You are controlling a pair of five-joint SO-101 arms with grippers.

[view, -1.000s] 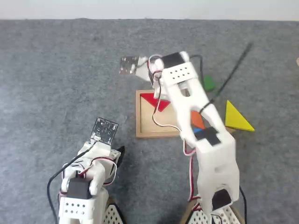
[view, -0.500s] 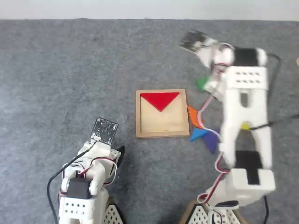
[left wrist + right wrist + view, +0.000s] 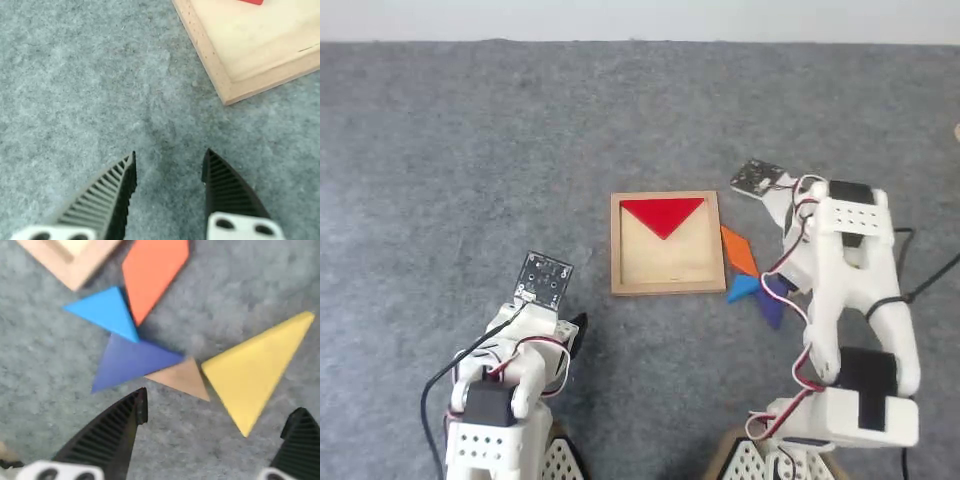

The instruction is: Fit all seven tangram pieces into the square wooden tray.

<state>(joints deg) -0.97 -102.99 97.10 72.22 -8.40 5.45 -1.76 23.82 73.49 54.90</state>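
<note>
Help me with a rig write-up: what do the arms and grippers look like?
The left arm and right arm are white shells with black motor blocks, rows of holes, and red, white and black wires. The left gripper and right gripper have black, ribbed, pointed fingers on white mounts.

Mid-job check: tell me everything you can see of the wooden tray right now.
The wooden tray is a square of pale wood with a raised rim around a shallow flat recess. It lies flat on the grey mat. A red triangle lies inside, long side against the far rim; the rest of the floor shows plain wood. An orange parallelogram sits close outside one edge; whether they touch is unclear.
</note>
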